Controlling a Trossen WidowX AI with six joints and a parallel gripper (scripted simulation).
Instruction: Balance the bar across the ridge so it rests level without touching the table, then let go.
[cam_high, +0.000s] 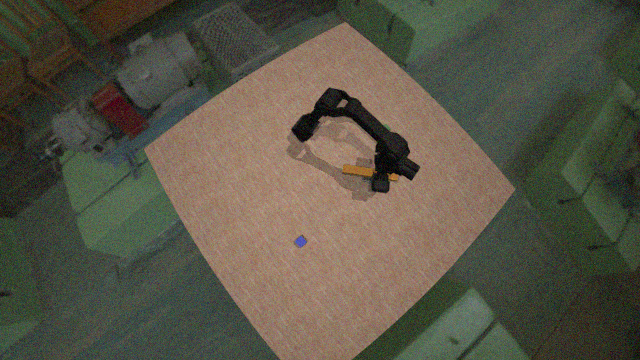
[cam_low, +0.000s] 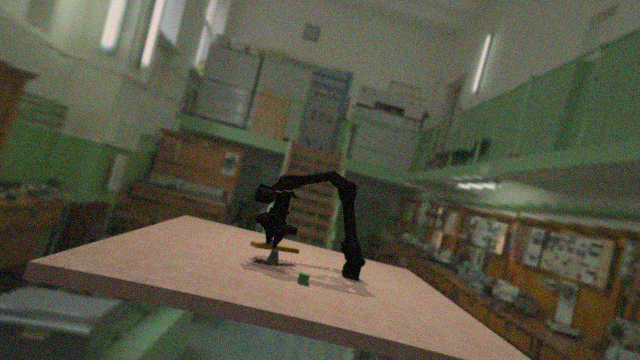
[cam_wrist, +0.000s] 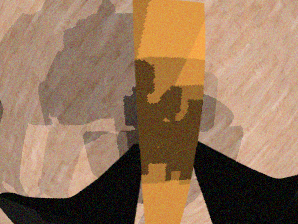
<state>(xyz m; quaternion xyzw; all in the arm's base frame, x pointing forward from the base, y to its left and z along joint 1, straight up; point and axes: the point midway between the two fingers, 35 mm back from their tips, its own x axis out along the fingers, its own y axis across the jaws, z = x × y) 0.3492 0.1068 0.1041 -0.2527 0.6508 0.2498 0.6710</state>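
The end effector (cam_low: 273, 244) (cam_wrist: 166, 148) is clamped on the orange bar (cam_high: 356, 171) (cam_low: 290, 248) (cam_wrist: 172, 30), up off the desk (cam_high: 260, 210) (cam_low: 165, 260) (cam_wrist: 260, 60). Directly beneath it I see the grey ridge (cam_low: 272, 258); whether they touch, I can't tell. A green cube (cam_low: 303, 279) sits nearby.

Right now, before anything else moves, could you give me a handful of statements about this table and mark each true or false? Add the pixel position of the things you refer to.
1. The pincer (cam_low: 273, 244) (cam_wrist: 166, 148) is closed on the orange bar (cam_high: 356, 171) (cam_low: 290, 249) (cam_wrist: 175, 30). True.
2. The bar lies flat on the table (cam_high: 250, 150) (cam_low: 150, 260). False: it is up off the table, over the grey ridge (cam_low: 272, 258).
3. A small blue block (cam_high: 300, 241) sits away from the bar. True.
4. The small green block (cam_low: 303, 279) is on top of the bar. False: it is on the table.
5. The arm is white. False: it is black.
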